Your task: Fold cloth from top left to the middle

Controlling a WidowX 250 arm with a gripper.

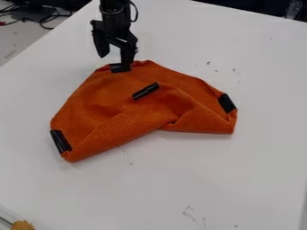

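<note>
Orange cloth (102, 101) lies across the middle and upper left of the white bench (203, 179), spread in a broad, lopsided fan. Its lower side looks turned up and inward, with two rolled edges meeting near the bottom centre, so part of the folding appears done; the top left portion does not look folded.

The black arm (114, 15) comes in from the top edge of the view, and its pincer (114, 57) hangs over the cloth's upper left border. The pincer stands apart, with nothing clamped in it. One tip is right by the upper black strip (120, 68) on the border; whether they touch is hard to tell. A middle black strip (146, 91) sits at a slant, and others mark the left corner (60, 141) and the right corner (226, 103).

The step in hand seems to be lining up for the grasp at the top. The next move calls for bringing the upper strip between the two sides of the pincer, closing on it, then lifting a little and carrying it inward to the middle strip without dragging the lower fold loose.
</note>
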